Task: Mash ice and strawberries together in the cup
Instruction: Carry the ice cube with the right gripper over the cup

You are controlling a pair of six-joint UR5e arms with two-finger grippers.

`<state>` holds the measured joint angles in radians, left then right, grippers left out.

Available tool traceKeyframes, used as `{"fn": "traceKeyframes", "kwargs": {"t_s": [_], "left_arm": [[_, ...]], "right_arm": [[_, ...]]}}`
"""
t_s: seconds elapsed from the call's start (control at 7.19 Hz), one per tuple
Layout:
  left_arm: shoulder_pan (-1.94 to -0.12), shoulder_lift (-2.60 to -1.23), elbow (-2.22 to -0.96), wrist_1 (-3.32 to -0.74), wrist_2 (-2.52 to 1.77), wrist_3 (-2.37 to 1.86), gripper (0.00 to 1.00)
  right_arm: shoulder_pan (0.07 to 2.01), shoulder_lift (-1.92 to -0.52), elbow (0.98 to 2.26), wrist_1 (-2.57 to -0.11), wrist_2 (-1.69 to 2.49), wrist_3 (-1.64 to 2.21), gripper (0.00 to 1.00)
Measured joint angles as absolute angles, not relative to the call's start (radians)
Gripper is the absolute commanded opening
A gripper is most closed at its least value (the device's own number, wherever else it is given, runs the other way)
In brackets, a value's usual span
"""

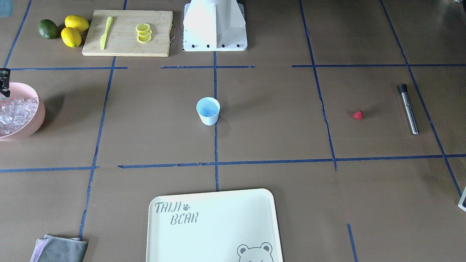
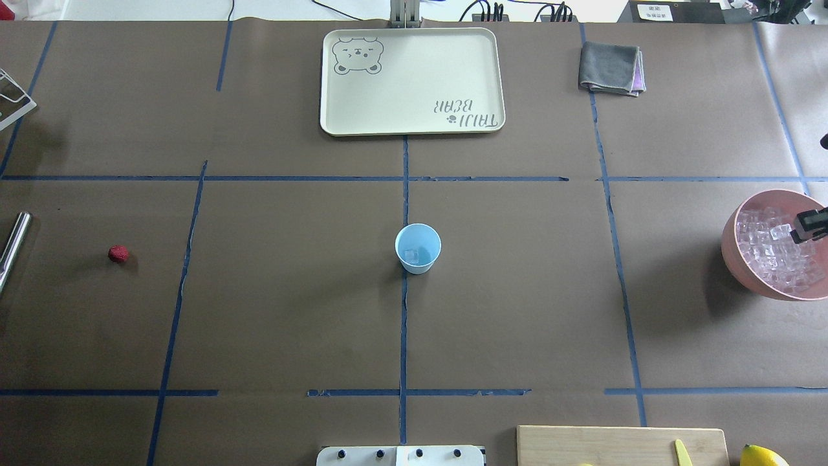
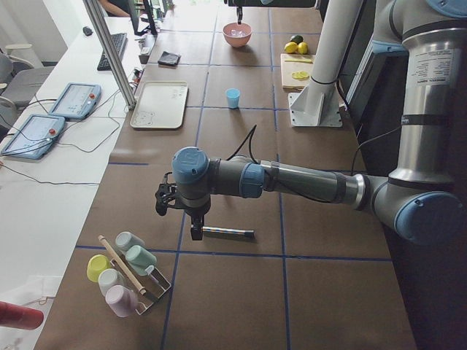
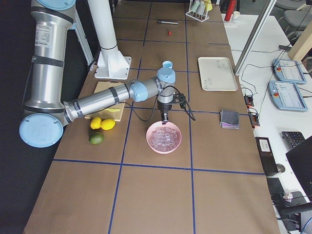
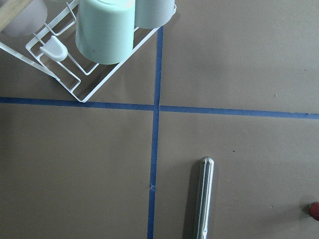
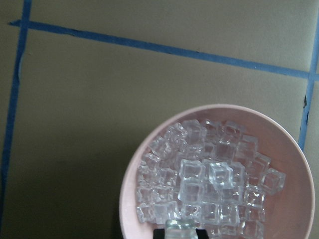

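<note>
Brown paper covers the table [image 2: 291, 291], gridded in blue tape.

Right gripper [image 2: 795, 232]: jaws narrow, pinched on one ice cube [image 6: 180, 228], which shows at the bottom edge of the right wrist view. It hangs over the pink bowl [image 2: 729, 249], just above the heap of ice [image 6: 209, 184]. The held cube is clear of the heap.

Left gripper [image 3: 195, 232]: shows only in the left side view, pointing down high above the table near the steel muddler [image 1: 407, 109]. Jaw state cannot be told from there.

Cup [image 1: 208, 118]: upright at table centre on a tape line, well apart from both grippers. A second ice cube [image 2: 417, 257] lies inside it.

Strawberry [image 2: 118, 254]: on bare paper on the robot's left, near the muddler and well apart from the cup.

Tray [image 2: 336, 123], folded cloth [image 2: 608, 68] and cutting board [image 1: 127, 47] with lemon slices sit at the table margins, none of them near either gripper.

Step in hand, by my reading: loading ice, so the task is early. The berry is not yet in the cup and nothing is mashed.

Next move calls for a straight lift out of the bowl, a carry across to centre, and a release low over the rim. The cup mouth is small and the cube looks slick, so it could slip in the jaws or bounce out of the cup. Berry and muddler should fall to the left arm.
</note>
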<state>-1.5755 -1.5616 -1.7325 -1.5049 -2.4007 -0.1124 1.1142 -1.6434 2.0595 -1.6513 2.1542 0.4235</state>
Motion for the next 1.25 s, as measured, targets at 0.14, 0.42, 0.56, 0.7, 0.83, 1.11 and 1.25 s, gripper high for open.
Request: {"fn": "traceKeyframes", "kwargs": {"t_s": [0.14,0.42,0.56,0.7,0.83,1.11,1.25], "left_arm": [[-1.575,-1.561,-1.732,-1.505,-2.401,-0.114,1.00],[-1.574,-1.560,-1.732,-1.505,-2.401,-0.118,1.00],[-1.573,-1.560,-1.731,-1.505,-2.401,-0.119,1.00],[-1.573,-1.560,-1.731,-1.505,-2.401,-0.119,1.00],[-1.572,-1.560,-1.729,-1.505,-2.401,-0.120,1.00],[-1.571,-1.560,-1.724,-1.506,-2.401,-0.119,1.00],[-1.571,-1.561,-1.721,-1.506,-2.400,-0.119,1.00]], "right_arm": [[1.110,-1.535,2.068,-1.778,2.160,0.429,0.01],[1.054,-1.330,2.035,-1.912,2.213,0.533,0.01],[0.991,-1.237,2.011,-1.926,2.225,0.655,0.01],[0.919,-1.151,1.988,-1.927,2.219,0.793,0.01],[0.838,-1.060,1.955,-1.918,2.184,0.936,0.01],[0.677,-0.917,1.840,-1.824,2.049,1.179,0.02],[0.619,-0.873,1.787,-1.787,1.990,1.250,0.02]]}}
